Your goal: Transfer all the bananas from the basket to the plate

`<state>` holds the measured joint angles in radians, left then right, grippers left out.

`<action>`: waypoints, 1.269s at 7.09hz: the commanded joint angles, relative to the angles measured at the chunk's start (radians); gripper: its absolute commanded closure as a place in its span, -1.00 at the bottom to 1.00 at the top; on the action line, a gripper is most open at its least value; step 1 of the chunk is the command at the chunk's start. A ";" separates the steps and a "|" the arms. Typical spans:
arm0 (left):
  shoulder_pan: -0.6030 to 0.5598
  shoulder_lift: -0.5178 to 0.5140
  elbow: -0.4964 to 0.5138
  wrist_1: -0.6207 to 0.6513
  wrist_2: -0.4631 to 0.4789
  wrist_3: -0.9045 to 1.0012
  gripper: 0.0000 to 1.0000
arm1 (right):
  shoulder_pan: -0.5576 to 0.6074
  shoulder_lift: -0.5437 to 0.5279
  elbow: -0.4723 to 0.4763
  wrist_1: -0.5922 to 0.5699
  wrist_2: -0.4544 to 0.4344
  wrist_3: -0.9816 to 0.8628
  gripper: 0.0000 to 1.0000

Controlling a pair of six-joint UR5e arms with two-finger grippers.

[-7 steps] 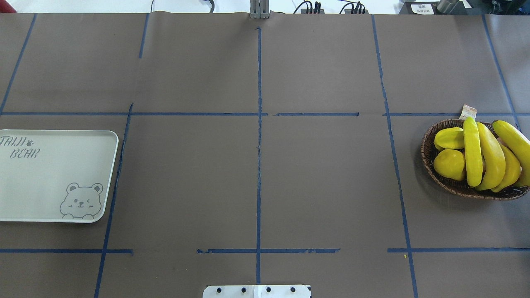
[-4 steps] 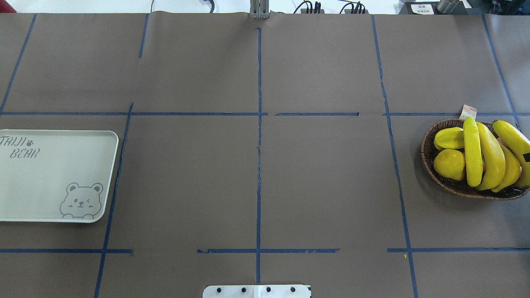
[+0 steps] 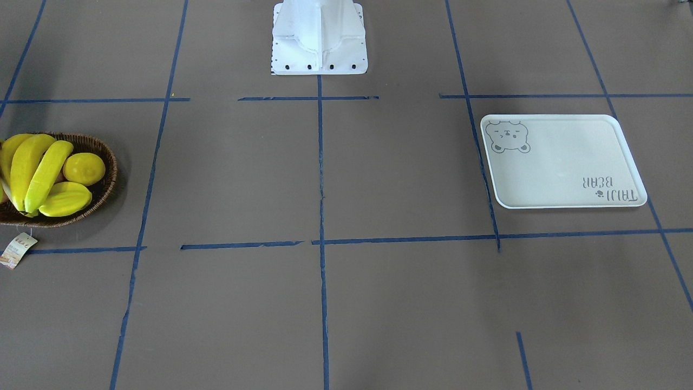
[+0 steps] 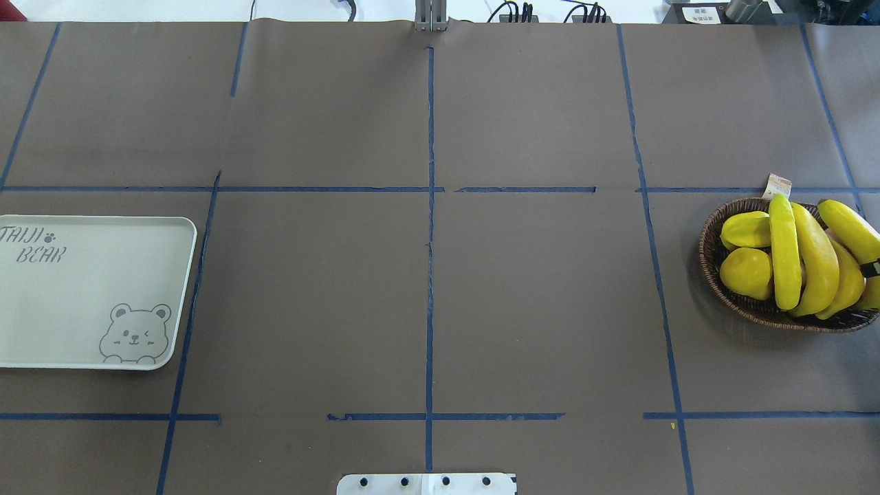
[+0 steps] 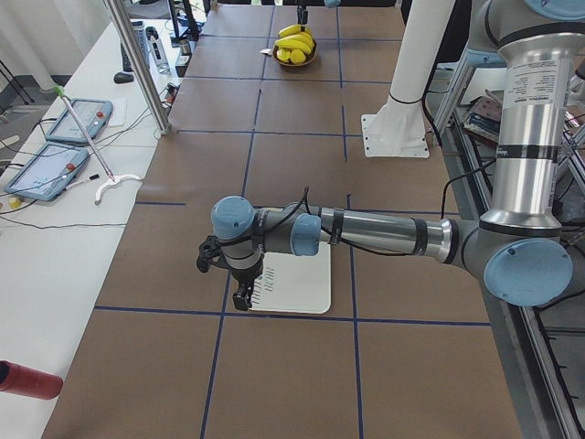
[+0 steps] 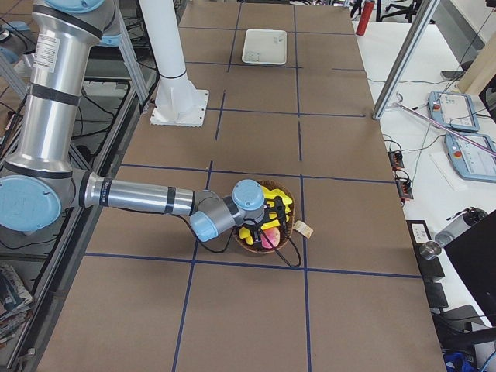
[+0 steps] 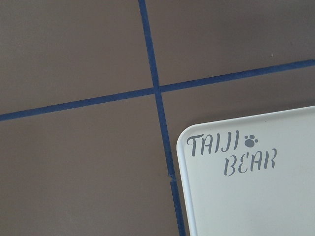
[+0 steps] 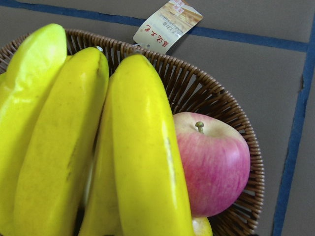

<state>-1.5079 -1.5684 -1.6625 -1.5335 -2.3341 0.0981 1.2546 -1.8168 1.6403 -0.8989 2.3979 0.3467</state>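
Several yellow bananas (image 4: 815, 258) lie side by side in the dark wicker basket (image 4: 708, 240) at the table's right end. They fill the right wrist view (image 8: 142, 167). My right gripper (image 6: 273, 211) hovers just over the basket. Only a dark sliver of it shows at the overhead view's right edge, but it is open. The off-white bear plate (image 4: 89, 289) lies at the left end with nothing on it. My left gripper (image 5: 242, 294) hangs over the plate's outer edge. It is open. The left wrist view shows the plate's lettered corner (image 7: 261, 196).
The basket also holds a ridged starfruit (image 4: 746, 230), a round lemon (image 4: 746, 271) and a red apple (image 8: 211, 167) beside the bananas. Its paper tag (image 4: 777, 185) lies outside the far rim. The white robot base (image 3: 319, 38) stands at the table's near middle.
A dark sliver of my right gripper has come into the overhead view's right edge, over the outermost banana. The bananas, basket and plate have not moved.
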 commanded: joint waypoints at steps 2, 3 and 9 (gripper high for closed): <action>0.000 -0.002 0.000 -0.001 -0.001 0.000 -1.00 | -0.007 0.005 0.010 0.002 0.003 0.000 0.69; 0.002 -0.002 -0.002 -0.001 -0.001 0.000 -1.00 | -0.004 -0.001 0.015 0.002 0.003 -0.006 0.92; 0.000 0.001 -0.005 0.001 -0.074 -0.009 -1.00 | 0.115 -0.053 0.110 -0.049 0.163 -0.023 0.99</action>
<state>-1.5079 -1.5678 -1.6687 -1.5324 -2.4065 0.0892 1.3386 -1.8702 1.7292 -0.9165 2.4948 0.3247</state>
